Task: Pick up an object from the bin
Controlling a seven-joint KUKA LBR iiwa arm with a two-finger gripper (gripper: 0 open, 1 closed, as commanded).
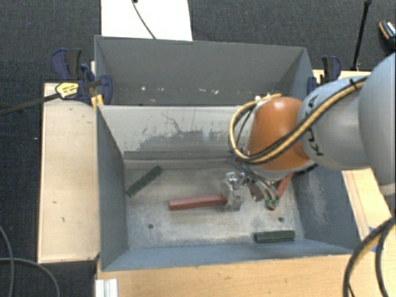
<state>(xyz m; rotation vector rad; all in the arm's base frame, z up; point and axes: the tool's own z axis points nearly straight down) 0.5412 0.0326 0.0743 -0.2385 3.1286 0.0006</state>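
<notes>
A long red-brown bar (pixel 197 202) lies flat on the bin floor near the middle. My gripper (pixel 234 198) hangs low at the bar's right end, its metal fingers touching or just above that end. A thin red stick with a green tip (pixel 276 192) lies right of the gripper, partly under the arm.
A dark green flat strip (pixel 143 181) leans at the back left of the floor. Another dark green bar (pixel 274 236) lies by the front wall on the right. The arm's orange cover and cables overhang the bin's right side.
</notes>
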